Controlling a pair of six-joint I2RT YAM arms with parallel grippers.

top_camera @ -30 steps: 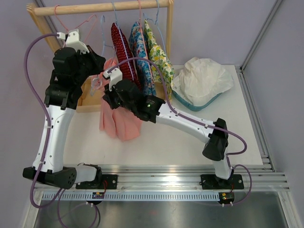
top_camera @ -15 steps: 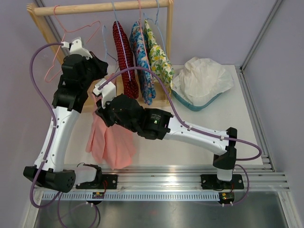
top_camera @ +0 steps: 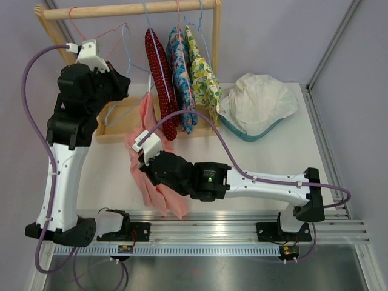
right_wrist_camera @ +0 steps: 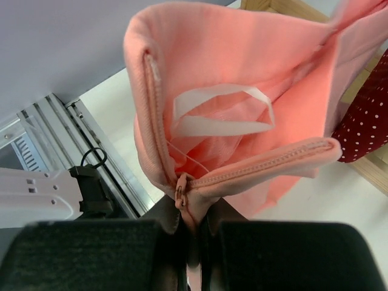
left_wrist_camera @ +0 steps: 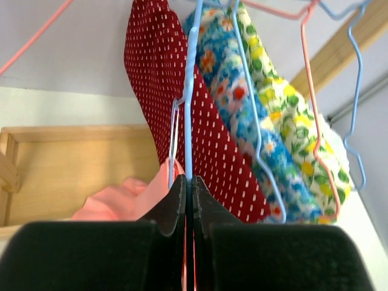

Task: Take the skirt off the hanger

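Across top of frame, wooden rack [top_camera: 127, 8] with hung garments [top_camera: 182, 73]. Lower centre-left, pink skirt [top_camera: 163, 200] hangs stretched diagonally, lower end of its open zip pinched tight in right gripper [right_wrist_camera: 193, 225]. Upper left, left gripper [left_wrist_camera: 188, 191] clamped on blue hanger [left_wrist_camera: 191, 91] wire.

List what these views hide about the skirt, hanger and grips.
- Top view: the right fingers sit under their own wrist.
- Left wrist view: the left fingers cover skirt below its loop on blue hanger.
- Right wrist view: hanger out of frame; skirt runs off the right edge.
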